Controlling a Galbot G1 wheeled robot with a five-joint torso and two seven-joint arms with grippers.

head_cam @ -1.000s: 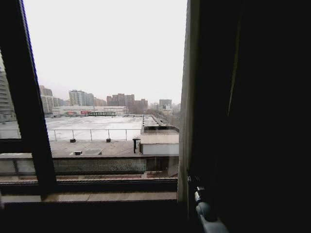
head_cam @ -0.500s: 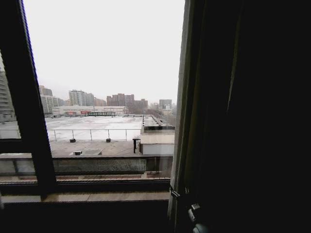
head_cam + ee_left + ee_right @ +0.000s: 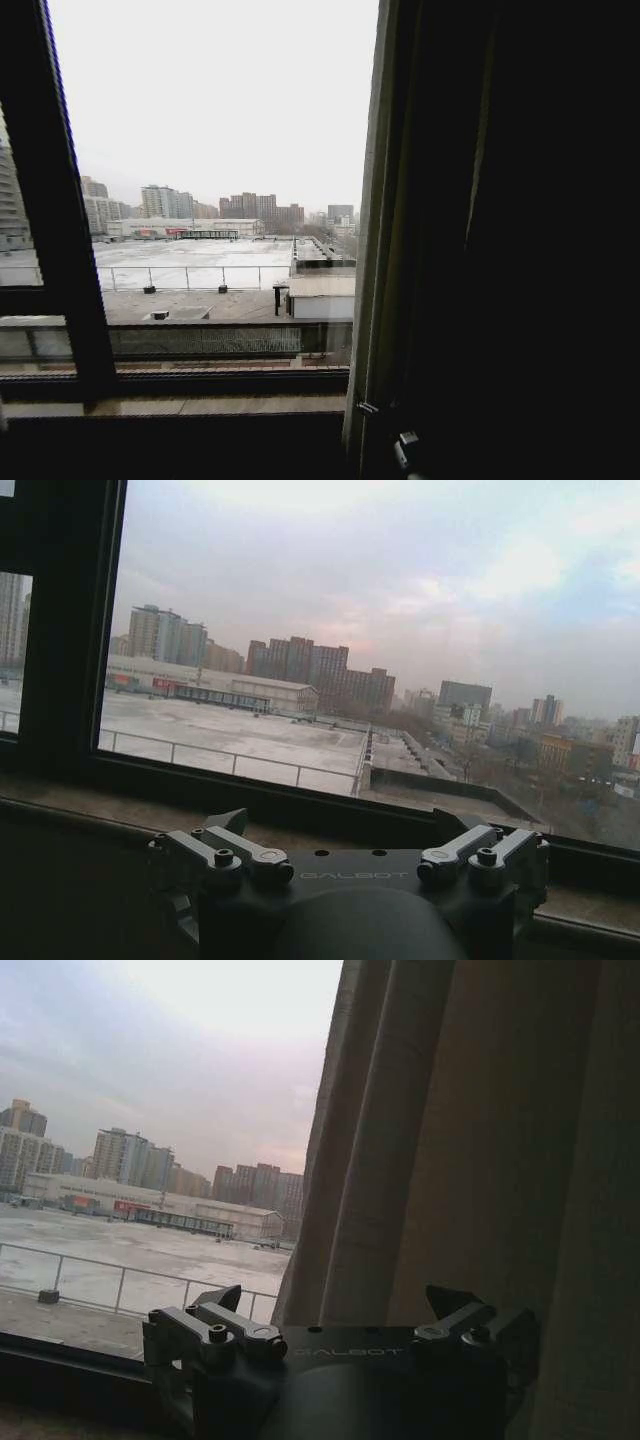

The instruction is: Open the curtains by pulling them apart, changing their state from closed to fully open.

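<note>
The left end effector (image 3: 345, 865) is held open by the window frame (image 3: 60, 250), gripping nothing. The glass is bare in the middle. At the right, the curtains (image 3: 375, 250) are bunched, and the right end effector (image 3: 340, 1345) is held open just beside them. The folds should be pushed farther right. A dark drape (image 3: 540, 240) may be in the way.

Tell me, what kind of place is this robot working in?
Probably an upper-floor room in a city building, at a large window. The black window frame looks out over a flat rooftop and distant high-rises, and bunched curtains hang at the side by the right gripper.
</note>
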